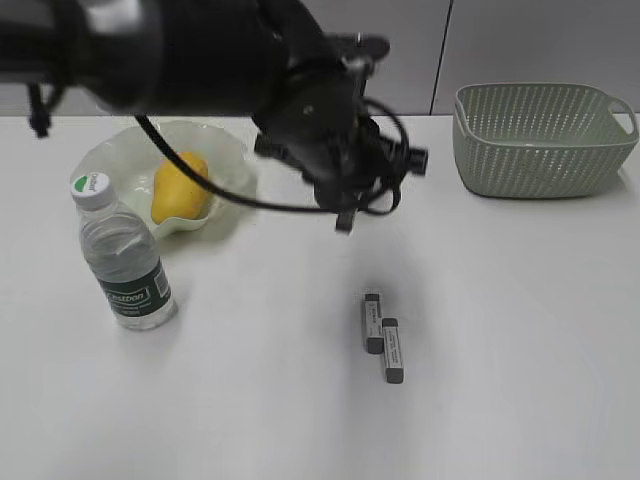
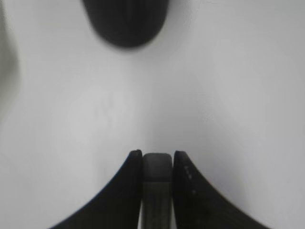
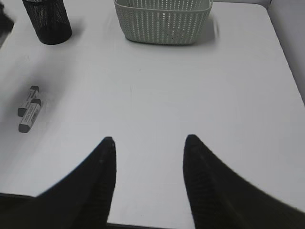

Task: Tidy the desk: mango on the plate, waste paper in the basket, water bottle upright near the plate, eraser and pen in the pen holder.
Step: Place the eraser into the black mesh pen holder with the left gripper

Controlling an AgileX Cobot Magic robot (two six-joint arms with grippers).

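The mango (image 1: 178, 190) lies in the wavy-rimmed plate (image 1: 225, 150) at the back left. The water bottle (image 1: 125, 265) stands upright in front of the plate. My left gripper (image 1: 345, 218) hangs over the middle of the desk (image 1: 500, 350); in the left wrist view it (image 2: 157, 155) is shut on a grey eraser (image 2: 157, 174). Two more erasers (image 1: 372, 322) (image 1: 391, 350) lie side by side on the desk below it. My right gripper (image 3: 150, 140) is open and empty over the desk's near edge. The pen holder (image 3: 47, 21) shows in the right wrist view and, blurred, in the left wrist view. Waste paper and pen are out of view.
The green basket (image 1: 540, 140) stands at the back right and also shows in the right wrist view (image 3: 162, 21). The blurred pen holder is ahead of the left gripper. The left arm hides the back middle of the desk.
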